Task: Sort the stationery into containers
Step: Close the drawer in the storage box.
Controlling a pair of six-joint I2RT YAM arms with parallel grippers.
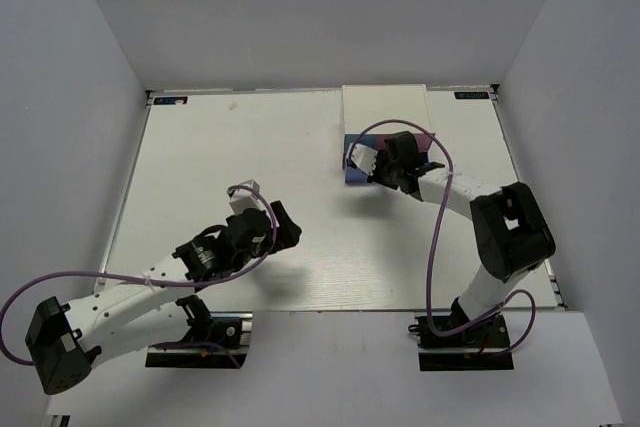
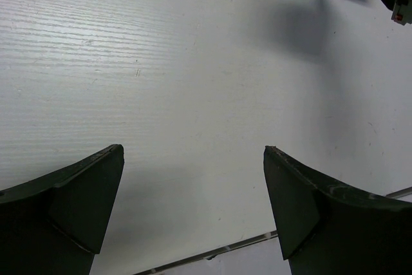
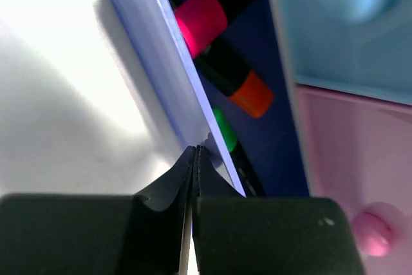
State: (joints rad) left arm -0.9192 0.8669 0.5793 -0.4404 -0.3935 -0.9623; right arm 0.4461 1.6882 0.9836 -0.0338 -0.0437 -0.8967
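Soft light; glare beside blurred blue drawer (image 3: 178,88)

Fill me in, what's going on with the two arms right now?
The right claw is shut, its tips at the front wall of the open blue drawer of the mini cabinet. Inside lie the pink-capped marker, the orange-capped marker and the green-capped marker. The pink drawer beside it looks closed. The left claw hangs open over the table, holding nothing. Likely next: pushing the blue drawer shut.
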